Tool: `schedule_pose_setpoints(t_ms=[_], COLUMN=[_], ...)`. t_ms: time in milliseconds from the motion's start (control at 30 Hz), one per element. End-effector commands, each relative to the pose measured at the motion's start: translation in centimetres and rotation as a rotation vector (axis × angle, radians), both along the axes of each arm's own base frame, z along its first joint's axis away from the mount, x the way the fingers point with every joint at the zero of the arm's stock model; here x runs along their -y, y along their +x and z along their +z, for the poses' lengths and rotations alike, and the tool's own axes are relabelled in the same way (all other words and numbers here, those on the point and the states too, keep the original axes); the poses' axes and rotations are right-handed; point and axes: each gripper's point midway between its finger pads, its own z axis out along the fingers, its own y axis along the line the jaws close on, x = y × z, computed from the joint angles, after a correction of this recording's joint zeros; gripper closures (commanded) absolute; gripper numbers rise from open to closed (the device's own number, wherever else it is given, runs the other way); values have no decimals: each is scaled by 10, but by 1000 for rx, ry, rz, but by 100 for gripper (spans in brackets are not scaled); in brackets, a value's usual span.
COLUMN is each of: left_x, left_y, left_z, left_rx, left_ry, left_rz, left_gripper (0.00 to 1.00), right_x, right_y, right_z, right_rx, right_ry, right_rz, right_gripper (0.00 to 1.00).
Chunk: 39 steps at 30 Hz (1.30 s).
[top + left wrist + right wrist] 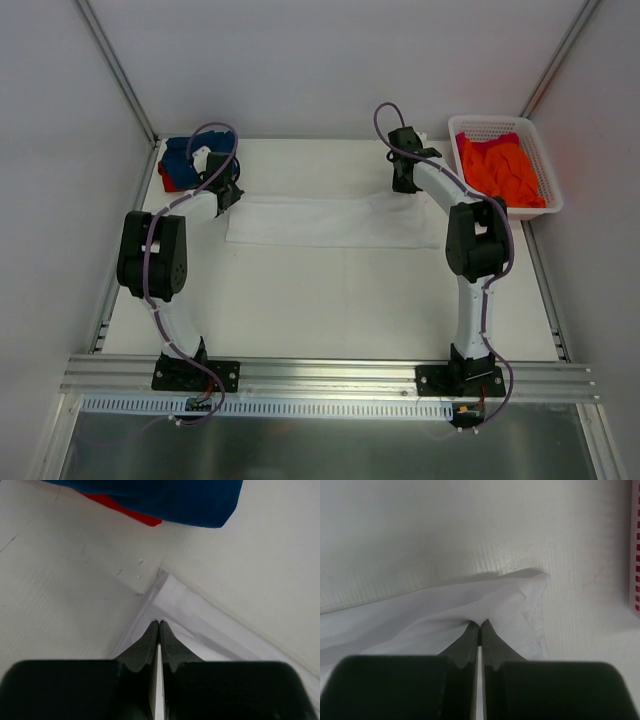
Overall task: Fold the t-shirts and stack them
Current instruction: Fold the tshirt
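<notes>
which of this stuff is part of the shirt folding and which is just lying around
Job: white t-shirt, blue t-shirt, red t-shirt, orange t-shirt.
Just there: white basket, holding the orange one.

Soft, even light fell from overhead in the top view. The white table (330, 300) read bright without glare, and the arms cast only faint shadows. Both wrist views were dimmer and greyer. The left end effector (159, 625) and right end effector (479, 625) showed dark and soft-edged up close. A soft shadow lay beyond the white t-shirt (495, 600), and the blue t-shirt (165, 497) was slightly blurred.
</notes>
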Motion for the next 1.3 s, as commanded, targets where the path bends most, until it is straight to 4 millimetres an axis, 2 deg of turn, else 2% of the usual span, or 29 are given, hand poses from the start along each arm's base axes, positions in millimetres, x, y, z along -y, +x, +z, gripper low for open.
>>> schedule_pose_setpoints(t_ms=[0, 33, 67, 100, 133, 167, 200, 333, 467, 600, 667, 700, 767, 800, 900, 1000, 1267], left_x=[-7, -7, -7, -7, -8, -8, -10, -12, -14, -15, -15, -14, -13, -12, -6, 2, 35], left_y=[16, 16, 17, 18, 17, 18, 19, 20, 18, 11, 5, 4, -3, -5, -12, -20, -43], left_z=[17, 16, 17, 17, 17, 17, 18, 26, 34, 46, 45, 52, 52, 61, 68, 67, 35], left_rx=[50, 48, 49, 48, 47, 48, 51, 65, 80, 100, 95, 108, 108, 125, 138, 126, 37], left_ry=[14, 16, 18, 22, 28, 31, 36, 51, 57, 55, 53, 47, 41, 36, 18, -13, -101], left_rz=[4, 2, 0, -1, -2, -3, 0, -2, 4, 6, 2, -5, -10, -15, -51, -90, -209], left_gripper=[99, 94, 84, 67, 57, 47, 30, 9, 4, 4, 4, 4, 5, 5, 5, 5, 6], right_x=[0, 1, 1, 2, 1, 2, 2, 3, 4, 7, 8, 6, 5, 2, -6, -18, -47], right_y=[12, 12, 12, 11, 11, 11, 10, 10, 9, 5, 2, -2, -7, -12, -26, -42, -94], right_z=[13, 13, 12, 11, 13, 13, 13, 19, 34, 53, 63, 74, 86, 97, 108, 112, 74], right_rx=[39, 36, 34, 31, 36, 34, 34, 45, 69, 99, 112, 129, 148, 164, 166, 159, 50], right_ry=[11, 9, 9, 8, 9, 9, 8, 7, 9, 1, 1, 2, 1, 6, 1, 9, 28], right_rz=[-1, 0, -2, -2, -2, -2, -3, -2, 2, 0, 2, 11, 15, 22, 46, 70, 120], right_gripper=[98, 92, 87, 83, 74, 71, 66, 62, 61, 61, 61, 61, 61, 61, 60, 60, 60])
